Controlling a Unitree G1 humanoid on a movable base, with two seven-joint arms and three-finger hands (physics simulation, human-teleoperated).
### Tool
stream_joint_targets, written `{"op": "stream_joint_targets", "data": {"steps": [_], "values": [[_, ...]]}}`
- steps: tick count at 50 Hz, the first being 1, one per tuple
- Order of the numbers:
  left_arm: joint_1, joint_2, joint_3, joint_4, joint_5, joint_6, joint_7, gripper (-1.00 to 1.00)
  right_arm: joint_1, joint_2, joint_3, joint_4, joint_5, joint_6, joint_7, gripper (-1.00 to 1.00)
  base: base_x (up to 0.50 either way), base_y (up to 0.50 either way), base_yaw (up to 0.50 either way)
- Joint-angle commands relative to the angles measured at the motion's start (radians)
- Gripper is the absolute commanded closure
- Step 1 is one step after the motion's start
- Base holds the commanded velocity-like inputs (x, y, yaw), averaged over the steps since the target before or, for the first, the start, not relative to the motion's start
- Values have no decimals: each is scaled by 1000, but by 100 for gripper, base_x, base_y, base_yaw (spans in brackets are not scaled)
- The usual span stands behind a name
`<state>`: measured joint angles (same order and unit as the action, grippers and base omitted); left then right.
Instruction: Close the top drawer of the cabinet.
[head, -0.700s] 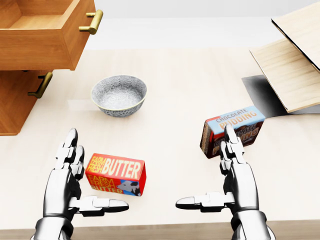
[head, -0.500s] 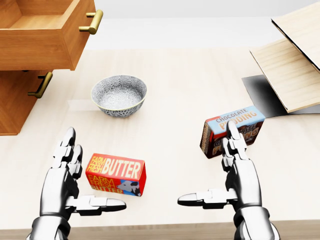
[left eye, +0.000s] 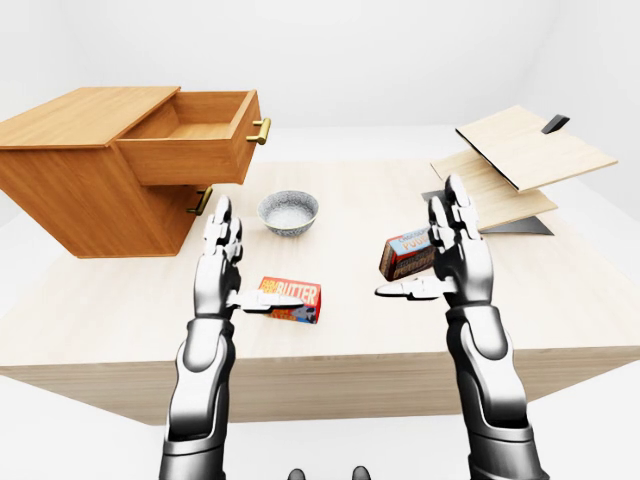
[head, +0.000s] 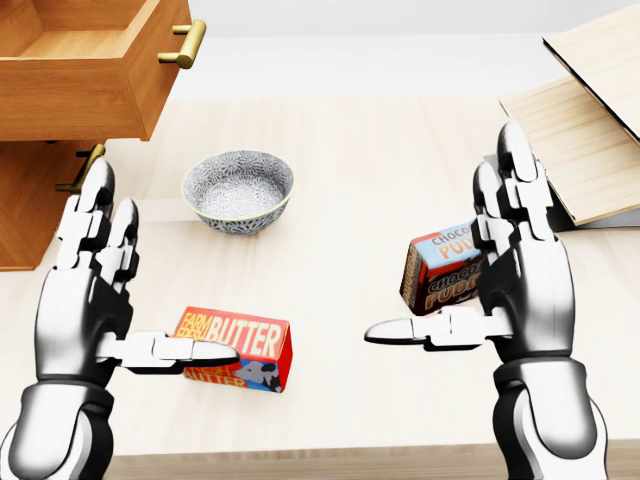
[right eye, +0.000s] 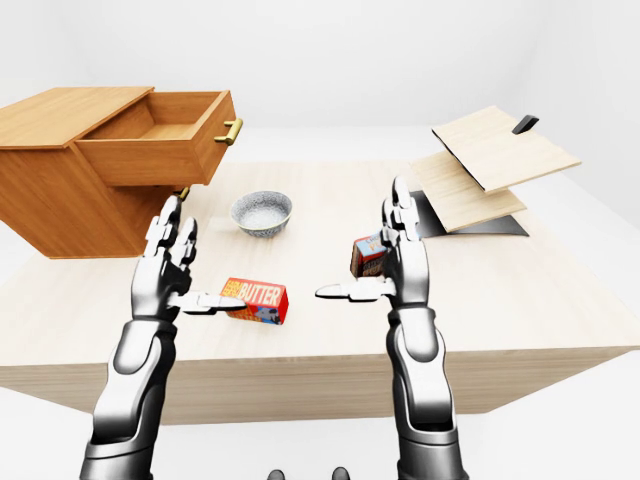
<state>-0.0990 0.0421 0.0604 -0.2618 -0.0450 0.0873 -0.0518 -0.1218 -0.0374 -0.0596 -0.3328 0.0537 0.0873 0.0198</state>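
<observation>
Top drawer (left eye: 195, 140) pulled fully out of cabinet (left eye: 70, 185), at 10 o'clock in head view, brass handle (head: 184, 43) facing table centre. Left hand (head: 95, 290) and right hand (head: 520, 270) both raised above table (head: 350, 200), fingers spread, holding nothing. Butter box (head: 240, 348) at 7 o'clock beside left thumb; pudding box (head: 445, 270) partly behind right hand; bowl (head: 238, 190) toward 11.

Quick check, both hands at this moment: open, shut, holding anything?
Left hand: open, fingers spread, holding nothing; it hovers above the table beside the red butter box.
Right hand: open, empty, in front of the chocolate pudding box.
</observation>
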Motion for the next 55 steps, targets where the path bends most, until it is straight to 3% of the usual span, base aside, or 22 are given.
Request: {"op": "stream_joint_targets", "data": {"steps": [1, 29, 49, 55], "values": [[-13, -2, -5, -82, -3, 0, -6, -100, -6, -3, -3, -73, 21, 0, 2, -100, 0, 0, 0], [-17, -2, -4, -60, -4, 0, -11, -100, 2, 4, 8, -69, 9, 0, 12, -100, 36, -9, 0], [-30, 1, -5, -54, 3, 0, -6, -100, 5, -1, -1, -76, 16, 0, 12, -100, 0, 0, 0], [-113, 36, -2, 9, 134, 0, 35, -100, 4, -1, 0, -72, 14, 0, 13, -100, 0, 0, 0]]}}
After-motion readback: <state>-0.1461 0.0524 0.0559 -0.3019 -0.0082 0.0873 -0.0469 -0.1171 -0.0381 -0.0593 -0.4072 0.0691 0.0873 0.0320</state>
